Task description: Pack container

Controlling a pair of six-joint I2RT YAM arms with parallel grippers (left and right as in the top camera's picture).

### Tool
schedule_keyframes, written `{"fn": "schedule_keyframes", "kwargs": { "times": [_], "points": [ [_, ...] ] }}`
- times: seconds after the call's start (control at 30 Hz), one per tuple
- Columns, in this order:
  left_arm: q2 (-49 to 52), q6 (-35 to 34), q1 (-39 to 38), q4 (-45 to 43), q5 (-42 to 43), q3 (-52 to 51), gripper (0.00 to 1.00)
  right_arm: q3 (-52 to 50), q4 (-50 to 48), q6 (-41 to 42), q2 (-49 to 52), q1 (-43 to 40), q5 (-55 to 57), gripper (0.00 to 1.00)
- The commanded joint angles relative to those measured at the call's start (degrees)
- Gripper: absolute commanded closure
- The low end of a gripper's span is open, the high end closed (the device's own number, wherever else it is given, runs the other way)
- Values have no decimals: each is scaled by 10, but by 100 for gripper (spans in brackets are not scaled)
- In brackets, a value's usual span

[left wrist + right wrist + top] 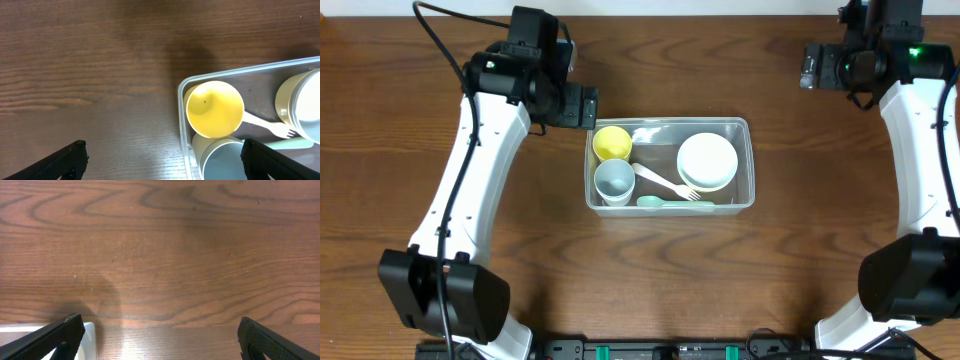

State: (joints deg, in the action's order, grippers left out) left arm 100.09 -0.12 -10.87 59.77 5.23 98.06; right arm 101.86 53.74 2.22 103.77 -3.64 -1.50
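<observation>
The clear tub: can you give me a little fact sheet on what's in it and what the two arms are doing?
container: clear tub on wooden table, no lid in view
left end: yellow cup, pale blue cup
right end: white bowl
between: white fork, pale green utensil
left gripper: open, empty, above tub's left edge
right gripper: open, empty, over the table, away from tub

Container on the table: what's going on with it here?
The container holds a yellow cup, a pale blue cup, stacked white bowls, a white fork and a green spoon. Neither arm holds anything. The left pincer hangs open above the corner by the yellow cup; the right pincer is open over the table, farther off.
</observation>
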Motion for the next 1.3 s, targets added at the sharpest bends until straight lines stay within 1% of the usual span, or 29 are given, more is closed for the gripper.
{"fn": "schedule_keyframes", "kwargs": {
  "times": [0.0,0.27,0.37,0.43,0.57,0.73,0.83,0.97,1.1,1.17,1.27],
  "points": [
    [-2,9,3,4,-17,-3,2,0,14,13,-10,-2,6,1],
    [-46,9,3,40,-16,-3,2,0,88,34,-43,-1,26,1],
    [-80,9,3,47,-16,-5,2,-12,95,42,-69,0,26,1],
    [-107,7,2,46,-16,-14,2,-34,89,46,-98,0,26,1],
    [-179,7,2,43,-16,-53,2,-126,49,51,-186,7,29,1],
    [-307,7,2,7,-15,-163,2,-303,-28,75,-334,20,48,1],
    [-412,-2,2,-28,-14,-262,2,-419,-68,92,-443,30,79,1],
    [-571,-15,2,-68,-14,-393,2,-546,-76,122,-601,43,90,1],
    [-718,-28,2,-78,-14,-483,2,-615,-66,130,-733,44,90,1],
    [-772,-36,2,-78,-14,-508,2,-630,-68,130,-775,44,90,1],
    [-822,-36,2,-78,-14,-525,2,-639,-67,130,-813,45,90,1]
  ]
}}
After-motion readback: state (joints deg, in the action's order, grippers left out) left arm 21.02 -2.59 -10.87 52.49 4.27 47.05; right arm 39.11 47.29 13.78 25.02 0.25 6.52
